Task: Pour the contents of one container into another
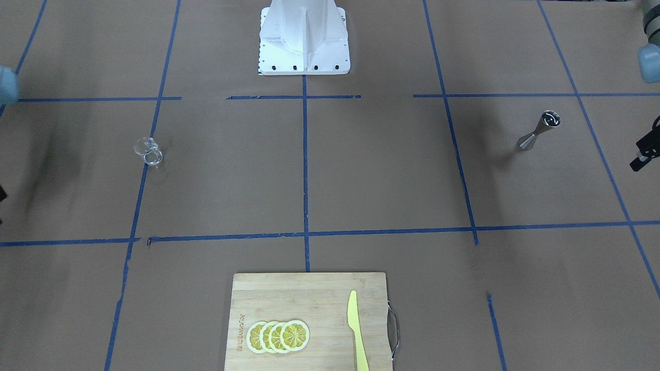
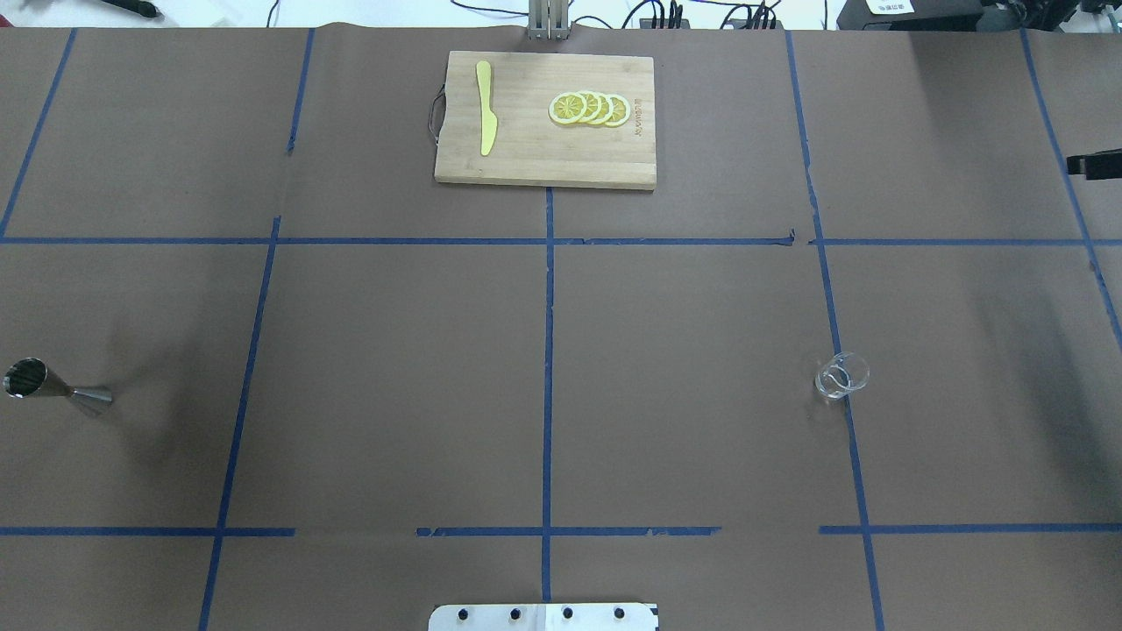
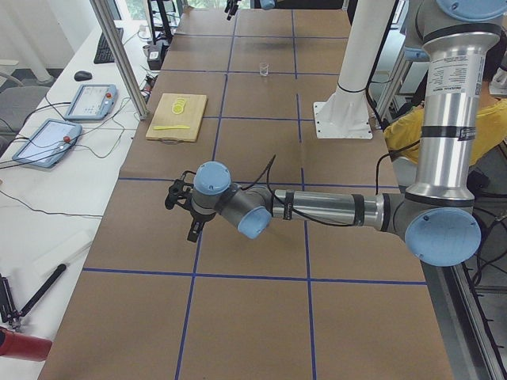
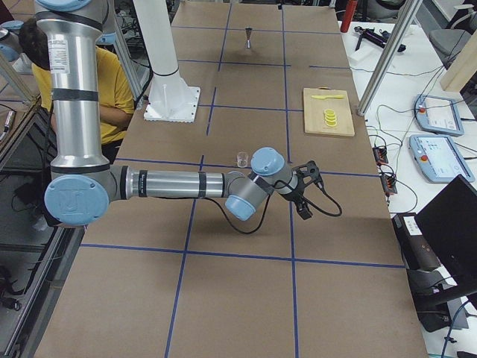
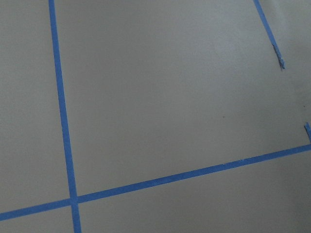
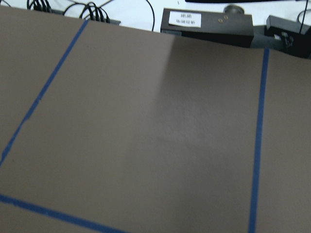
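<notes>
The clear glass cup (image 2: 841,376) is stood upright on the robot's right and the steel jigger (image 2: 54,386) far to its left, presumably one per arm. The left gripper (image 3: 182,212) and right gripper (image 4: 304,191) are both parted wide.

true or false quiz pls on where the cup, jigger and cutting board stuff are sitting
1. The glass cup and the jigger both stand upright on the table. True.
2. They touch each other. False: they stand far apart, cup on the robot's right side, jigger on its left.
3. The lemon slices and a yellow knife lie on the cutting board. True.
4. The knife touches the lemon slices. False: bare board separates them.
</notes>
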### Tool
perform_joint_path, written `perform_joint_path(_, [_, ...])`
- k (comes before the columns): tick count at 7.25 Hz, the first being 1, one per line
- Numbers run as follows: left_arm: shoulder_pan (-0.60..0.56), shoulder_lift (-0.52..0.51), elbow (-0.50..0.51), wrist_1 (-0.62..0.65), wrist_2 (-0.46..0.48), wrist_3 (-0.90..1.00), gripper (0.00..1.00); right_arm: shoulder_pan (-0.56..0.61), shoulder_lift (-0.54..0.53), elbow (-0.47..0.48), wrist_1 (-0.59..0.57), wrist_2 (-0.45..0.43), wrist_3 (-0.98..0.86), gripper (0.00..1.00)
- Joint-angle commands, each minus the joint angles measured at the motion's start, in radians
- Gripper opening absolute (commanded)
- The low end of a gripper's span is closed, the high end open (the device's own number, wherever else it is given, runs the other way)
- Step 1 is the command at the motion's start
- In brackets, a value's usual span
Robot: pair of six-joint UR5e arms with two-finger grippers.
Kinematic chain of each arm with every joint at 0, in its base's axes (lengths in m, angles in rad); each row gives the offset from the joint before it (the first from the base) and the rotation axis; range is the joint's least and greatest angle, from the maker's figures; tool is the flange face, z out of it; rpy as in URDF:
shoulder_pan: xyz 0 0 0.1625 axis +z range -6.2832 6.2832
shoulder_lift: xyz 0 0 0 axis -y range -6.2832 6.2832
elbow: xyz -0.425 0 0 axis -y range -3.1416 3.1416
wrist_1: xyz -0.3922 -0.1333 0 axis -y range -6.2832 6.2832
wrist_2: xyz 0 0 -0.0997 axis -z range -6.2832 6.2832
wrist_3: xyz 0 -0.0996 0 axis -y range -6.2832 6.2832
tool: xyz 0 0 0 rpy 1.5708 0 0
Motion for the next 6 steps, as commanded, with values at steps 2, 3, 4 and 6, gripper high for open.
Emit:
perform_joint_path(2, [-0.100, -0.006, -0.069, 0.350, -0.004, 0.202, 1.00, 0.149, 0.003, 0.034, -0.590, 0.151, -0.672, 1.00])
perform_joint_path(3, [-0.114, -0.008, -0.126, 0.491, -0.004, 0.249, 1.00, 0.175, 0.001, 0.104, -0.766, 0.147, -0.820, 1.00])
perform_joint_path(4, [-0.187, -0.009, -0.131, 0.635, -0.004, 0.388, 1.00, 0.199, -0.008, 0.196, -0.928, 0.142, -0.855, 1.00])
perform_joint_path(6, [-0.263, 0.004, -0.183, 0.710, 0.003, 0.426, 1.00, 0.210, -0.037, 0.250, -0.992, 0.150, -0.770, 1.00])
